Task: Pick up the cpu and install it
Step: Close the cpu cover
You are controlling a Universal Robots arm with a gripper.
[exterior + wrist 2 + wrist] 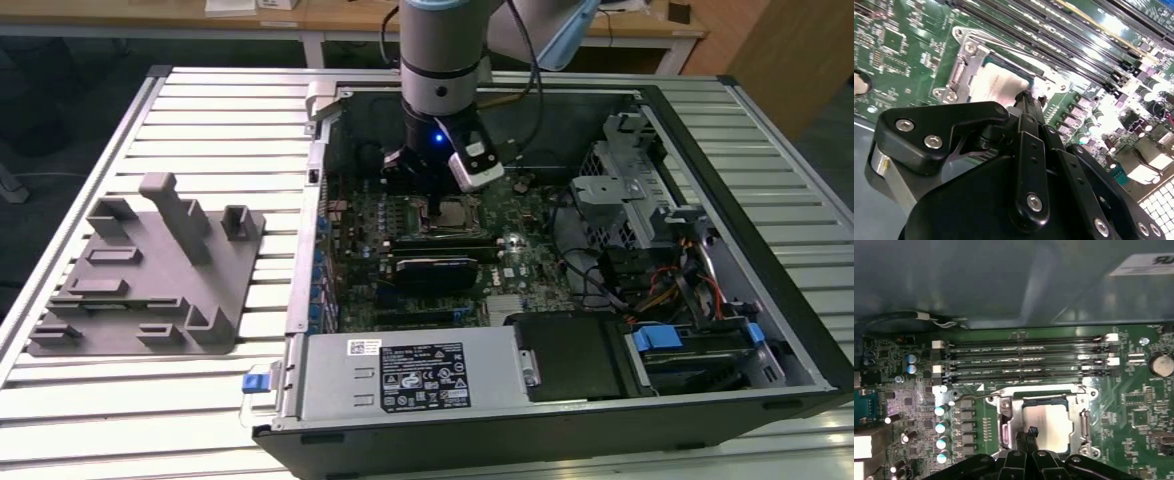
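Pointing down at the cpu (1054, 422), the gripper (1029, 435) has its fingers pressed together, gripping nothing; the cpu lies flat in the motherboard socket (1004, 422), just above the middle of the exterior view.

Your arm (441, 60), upper middle of the exterior view, is a silver-grey cylinder with a black band and blue light. Your tool (1027, 100) has black links with silver screws.
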